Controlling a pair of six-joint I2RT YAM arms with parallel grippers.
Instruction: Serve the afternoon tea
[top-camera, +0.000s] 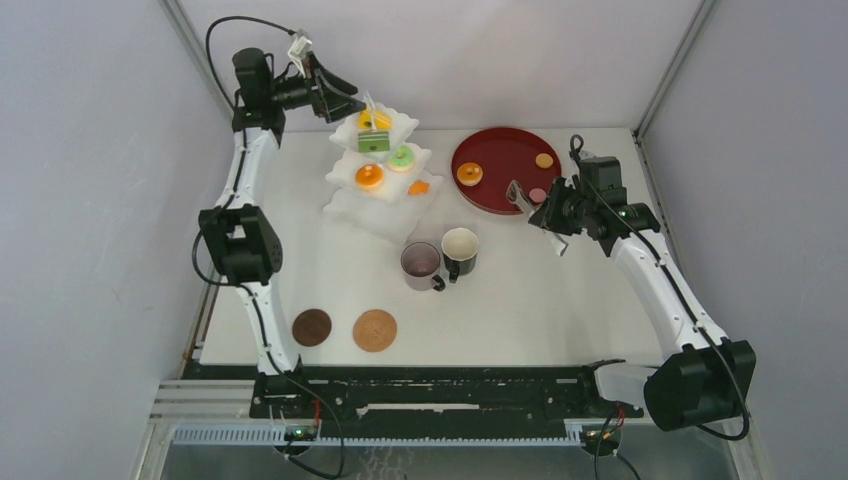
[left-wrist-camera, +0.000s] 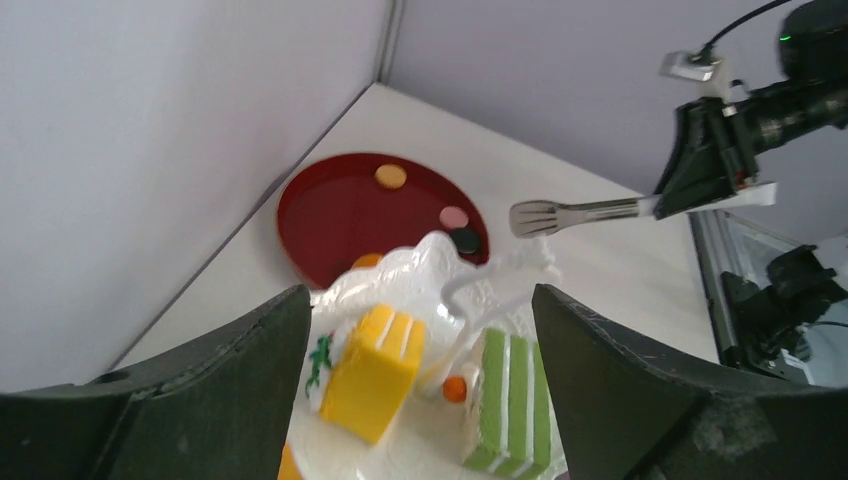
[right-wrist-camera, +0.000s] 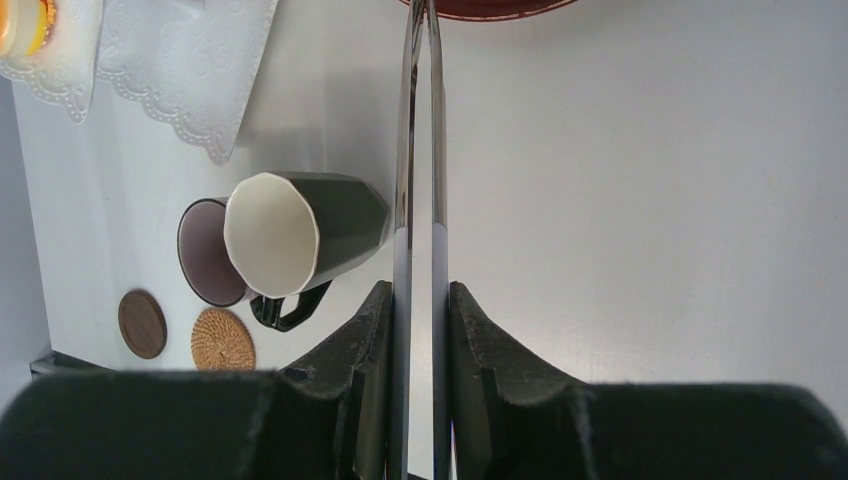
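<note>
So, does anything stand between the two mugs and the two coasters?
Nothing visible does. The mauve mug and black mug have only bare table between them and the dark coaster and woven coaster. The stand is behind the mugs, off that path.

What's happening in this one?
The left gripper is open beside the top tier of the white three-tier stand, pointing toward a yellow pastry and a green pastry without gripping either. The right gripper is shut on the metal tongs, whose tips hover above the edge of the dark red tray. The mauve mug and black mug stand mid-table, not yet on the brown coasters.
</note>
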